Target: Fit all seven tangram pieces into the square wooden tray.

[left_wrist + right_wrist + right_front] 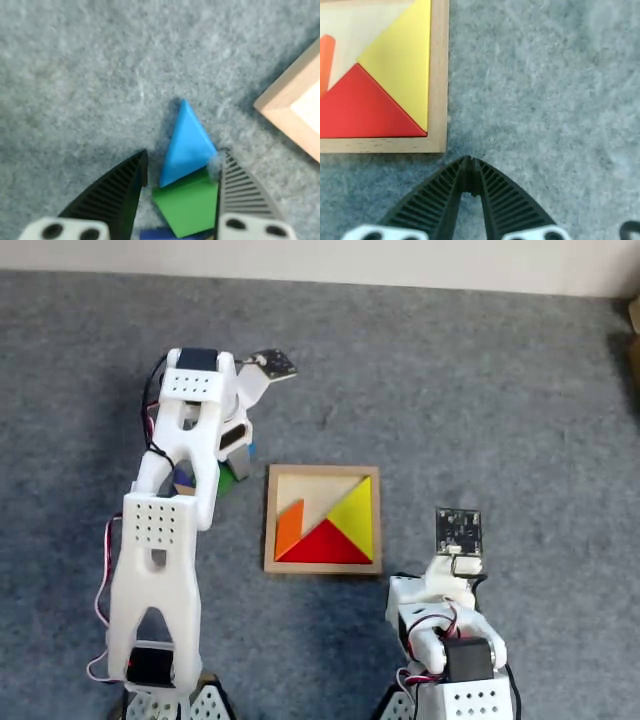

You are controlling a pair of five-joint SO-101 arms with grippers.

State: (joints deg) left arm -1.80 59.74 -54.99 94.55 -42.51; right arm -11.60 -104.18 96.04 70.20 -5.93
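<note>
Blue triangular tangram piece (pixel 187 142), likely light, rigid and slick, lay on the grey desk (pixel 75 75) near the square wooden tray (pixel 287 107), between the spread jaws of the left gripper (pixel 183 155), best pinched across its straight edges; the right gripper (pixel 470 162) had its jaws pressed together.

The worktop (pixel 480 390) lay under a grey, fuzzy carpet (pixel 545 75). Along its far side ran a pale strip (pixel 400 260), and something brown (pixel 634 330) poked in at the right edge, too little to name.
</note>
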